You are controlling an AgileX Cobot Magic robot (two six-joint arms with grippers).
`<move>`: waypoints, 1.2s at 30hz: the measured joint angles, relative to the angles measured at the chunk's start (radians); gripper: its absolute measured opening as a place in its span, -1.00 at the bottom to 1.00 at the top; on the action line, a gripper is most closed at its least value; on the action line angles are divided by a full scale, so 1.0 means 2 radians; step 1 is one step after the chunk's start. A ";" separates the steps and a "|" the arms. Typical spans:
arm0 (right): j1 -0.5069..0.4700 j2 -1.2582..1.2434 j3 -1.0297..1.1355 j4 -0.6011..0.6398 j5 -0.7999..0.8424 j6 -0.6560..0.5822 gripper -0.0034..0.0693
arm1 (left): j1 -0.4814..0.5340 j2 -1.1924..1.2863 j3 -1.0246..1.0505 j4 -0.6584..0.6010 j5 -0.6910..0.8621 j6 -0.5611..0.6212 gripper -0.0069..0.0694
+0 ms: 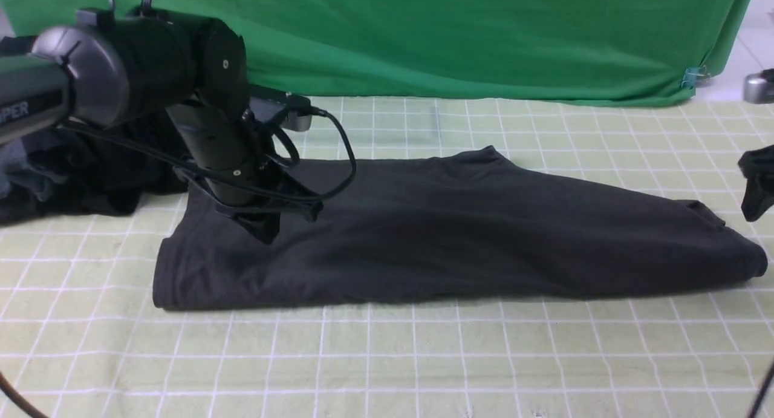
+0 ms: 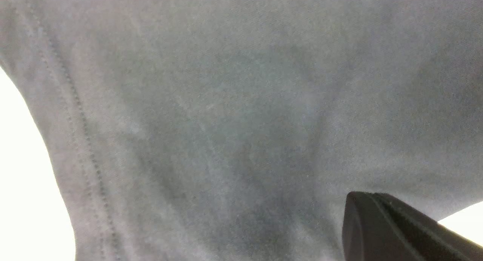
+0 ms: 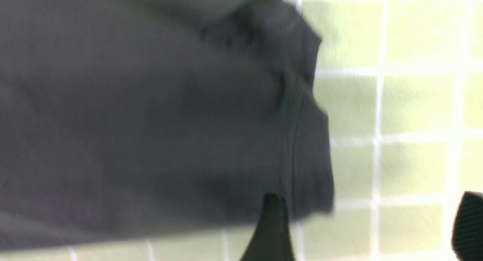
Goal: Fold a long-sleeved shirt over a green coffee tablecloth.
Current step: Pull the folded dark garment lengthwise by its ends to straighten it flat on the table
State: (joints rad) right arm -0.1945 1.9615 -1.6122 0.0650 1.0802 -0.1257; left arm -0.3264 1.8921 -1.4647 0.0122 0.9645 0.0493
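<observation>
Shirt position: I have the long-sleeved shirt (image 1: 459,230) lying as a long flat band across the middle of the front view, on the green coffee tablecloth (image 1: 387,357). Its square end is at lower left and its narrower ribbed end at far right.

Left gripper: the left gripper (image 1: 265,227) hovers tip-down above the shirt, left of centre. Its fingers are pressed together, and I judge they hold nothing, though cloth fills the left wrist view right up to the finger (image 2: 377,227).

Right gripper: the right gripper (image 1: 756,185) sits at the right edge of the frame, near the ribbed end and clear of it as far as I can tell. Its jaws are spread wide, with the shirt's edge and tablecloth between the 2 fingers in the right wrist view.

Step in hand: by my reading, between grips, with a lengthwise fold already set down.

Doing it well: I would keep the left fingers clear of the layers lying flat, then lift straight up so nothing drags. I would also watch the cable (image 1: 344,158) looping low over the cloth.

Writing: only "PER" (image 1: 13,111) reads, white on the left arm at upper left, and the frame cuts off the rest. No print shows on the shirt's upper face.

Surroundings: a heap of dark garments (image 1: 72,176) lies at left and a green backdrop (image 1: 459,37) runs along the top.
</observation>
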 joint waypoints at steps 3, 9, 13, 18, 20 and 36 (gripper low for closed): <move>-0.024 0.024 0.001 0.053 -0.016 -0.020 0.67 | 0.000 0.000 0.016 0.000 -0.009 0.000 -0.83; -0.034 0.078 0.001 0.079 -0.029 -0.037 0.61 | 0.001 0.000 0.074 0.004 -0.048 -0.001 -0.83; -0.034 0.085 0.001 0.102 -0.034 -0.053 0.05 | 0.006 0.002 0.104 0.006 -0.069 -0.010 -0.83; -0.034 0.085 -0.010 0.117 -0.029 -0.069 -0.77 | 0.025 0.004 0.122 -0.011 -0.086 -0.017 -0.83; -0.034 0.085 -0.022 0.118 -0.020 -0.072 -0.82 | 0.032 0.004 0.124 -0.020 -0.088 -0.019 -0.83; -0.034 0.100 -0.079 0.100 -0.031 -0.053 -0.38 | 0.044 0.003 0.127 -0.041 -0.089 -0.006 -0.83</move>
State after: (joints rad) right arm -0.2623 2.1616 -1.7708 0.2659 1.0188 -0.2307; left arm -0.2376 1.8975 -1.2109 -0.0689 0.7861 0.0367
